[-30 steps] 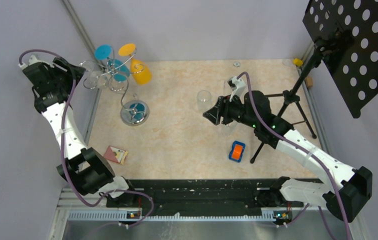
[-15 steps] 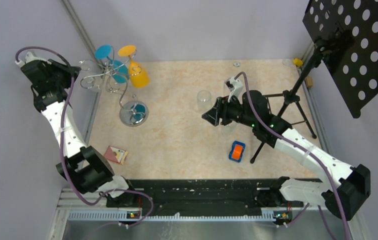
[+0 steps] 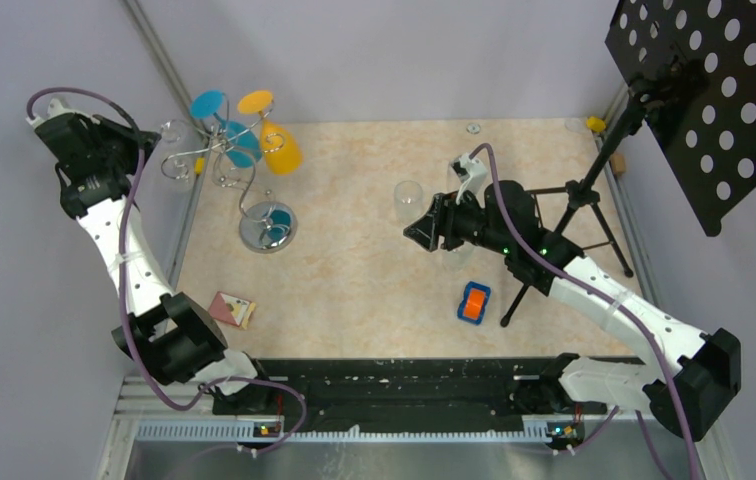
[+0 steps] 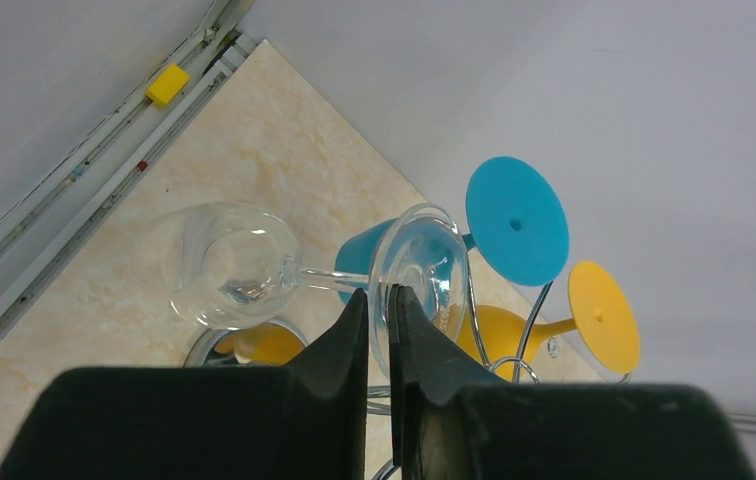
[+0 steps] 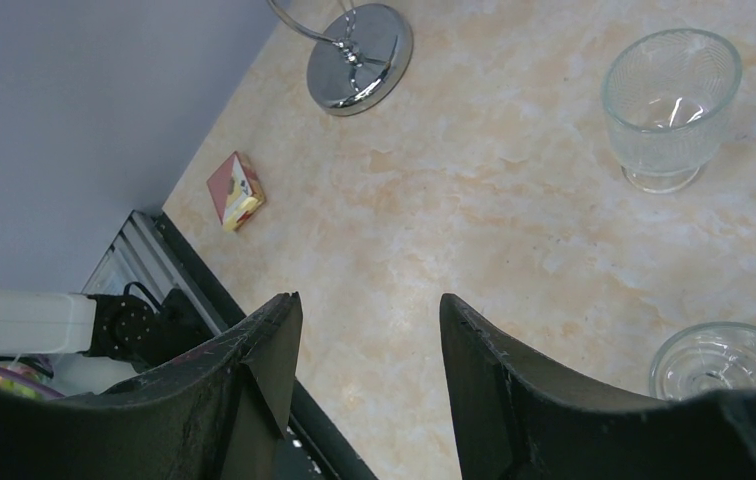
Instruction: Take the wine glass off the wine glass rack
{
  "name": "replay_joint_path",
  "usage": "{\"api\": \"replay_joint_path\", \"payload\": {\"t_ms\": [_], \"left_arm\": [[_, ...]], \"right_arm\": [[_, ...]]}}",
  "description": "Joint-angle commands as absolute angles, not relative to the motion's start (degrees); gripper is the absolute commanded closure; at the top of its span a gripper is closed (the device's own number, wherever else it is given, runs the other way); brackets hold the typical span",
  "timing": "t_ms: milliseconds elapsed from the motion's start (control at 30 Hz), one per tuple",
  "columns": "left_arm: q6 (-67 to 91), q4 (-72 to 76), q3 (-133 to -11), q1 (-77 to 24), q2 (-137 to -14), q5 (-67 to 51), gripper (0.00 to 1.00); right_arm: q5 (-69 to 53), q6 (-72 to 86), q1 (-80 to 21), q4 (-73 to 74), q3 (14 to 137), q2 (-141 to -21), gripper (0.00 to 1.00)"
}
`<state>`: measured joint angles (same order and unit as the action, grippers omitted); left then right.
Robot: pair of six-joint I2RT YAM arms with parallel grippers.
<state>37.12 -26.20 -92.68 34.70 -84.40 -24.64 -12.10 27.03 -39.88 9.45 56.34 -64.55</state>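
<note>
The clear wine glass (image 4: 229,265) lies on its side, bowl to the left, foot (image 4: 424,265) to the right. My left gripper (image 4: 379,292) is shut on the rim of that foot. From above, the left gripper (image 3: 144,150) and the glass (image 3: 176,158) are at the left arm of the silver wine glass rack (image 3: 244,180). I cannot tell whether the glass still touches the wire. A blue glass (image 4: 514,220) and a yellow glass (image 4: 604,315) hang on the rack. My right gripper (image 5: 369,310) is open over the table with nothing between its fingers; from above it (image 3: 419,232) hangs mid-table.
The rack's chrome base (image 5: 359,55) stands at the table's left. A ribbed glass cup (image 5: 669,105) and other clear dishes (image 5: 724,360) sit near my right gripper. A black tripod stand (image 3: 594,190), an orange toy car (image 3: 473,302) and a small box (image 3: 231,309) are on the table.
My left gripper has risen slightly and closed on the wine glass foot. The right arm has barely moved.
</note>
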Motion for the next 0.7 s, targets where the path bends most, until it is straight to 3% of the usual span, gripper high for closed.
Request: {"api": "replay_joint_path", "payload": {"t_ms": [0,667], "left_arm": [[37.02,-26.78,-94.18,35.04,-84.19,-23.29,1.0],[42.97,-21.26,-92.42,35.34,-79.86,-26.44,1.0]], "right_arm": [[-11.78,26.43,-39.46,7.57,59.11,-63.59,0.45],[-12.1,26.18,-39.46,4.68,55.8,-62.98,0.45]]}}
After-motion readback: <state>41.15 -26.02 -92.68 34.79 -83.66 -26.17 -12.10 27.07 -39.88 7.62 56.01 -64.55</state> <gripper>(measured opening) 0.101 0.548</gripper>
